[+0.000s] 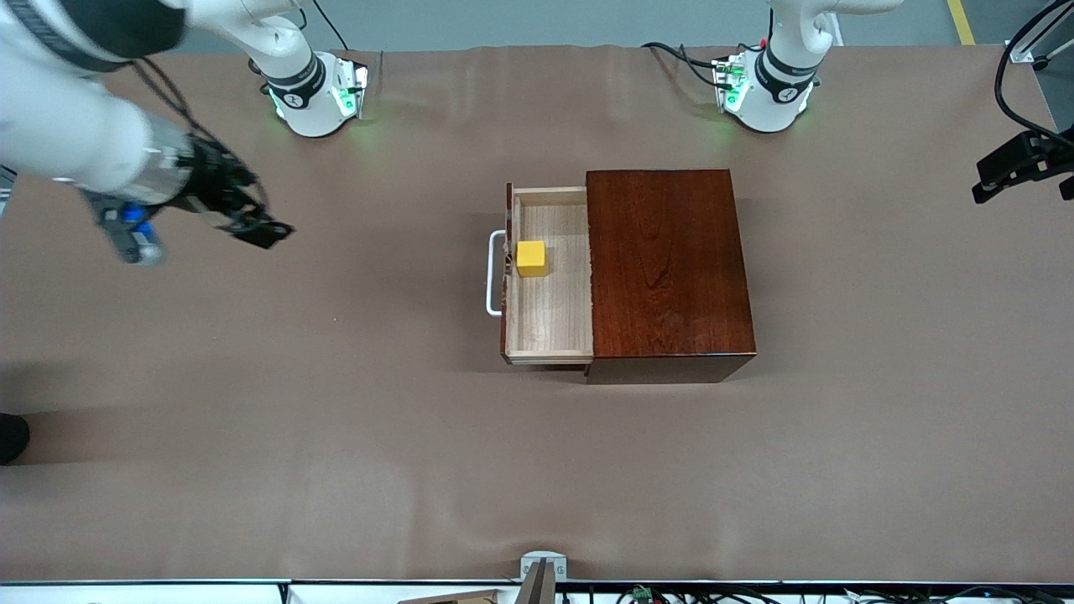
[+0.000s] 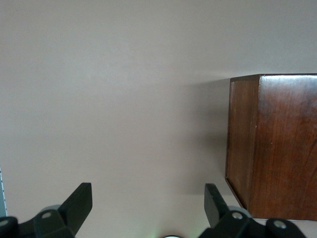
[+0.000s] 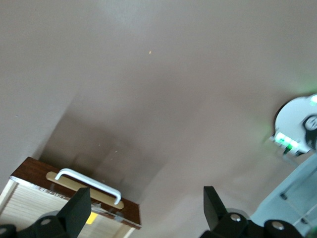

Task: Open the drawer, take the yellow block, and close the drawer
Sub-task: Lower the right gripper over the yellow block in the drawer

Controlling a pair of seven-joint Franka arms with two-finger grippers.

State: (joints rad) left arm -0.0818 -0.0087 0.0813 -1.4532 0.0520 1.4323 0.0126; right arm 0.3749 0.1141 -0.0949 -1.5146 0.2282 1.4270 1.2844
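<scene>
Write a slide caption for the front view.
Drawer pulled open, yellow block inside; right hand open above bare table, left hand waiting.

The box (image 1: 667, 268) stands mid-table (image 1: 336, 436), between the two arm bases and nearer the front camera than both. Its drawer (image 1: 550, 335) is pulled out toward the right arm's end, with the handle (image 1: 492, 273) on its outer face. The block (image 1: 531, 257) sits in the drawer, just beside the front panel. The right gripper (image 1: 260, 228) hangs over bare table toward the right arm's end, well apart from the drawer. The left gripper (image 1: 1019, 164) hangs over the left arm's end, well apart from the box.
</scene>
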